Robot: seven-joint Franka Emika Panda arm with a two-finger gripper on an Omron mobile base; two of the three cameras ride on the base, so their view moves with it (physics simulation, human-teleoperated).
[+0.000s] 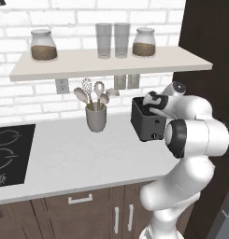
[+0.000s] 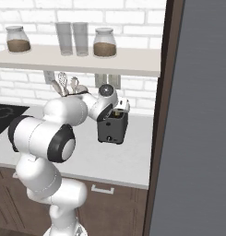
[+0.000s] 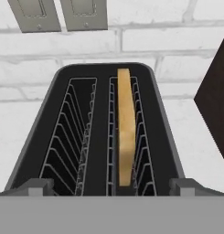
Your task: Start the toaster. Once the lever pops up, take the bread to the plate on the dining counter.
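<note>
The black two-slot toaster stands on the white worktop by the brick wall, close to a dark tall cabinet. From the hand view I look down into the toaster: the pale tan bread stands on edge in the right slot, and the left slot holds nothing. My gripper hovers just above the toaster's near end. It is open wide, a fingertip on each side, and nothing is between them. The plate and the dining counter are out of view.
A grey cup of utensils stands left of the toaster. A black hob lies at the far left. A shelf with jars and glasses hangs overhead. The dark cabinet walls off the right side.
</note>
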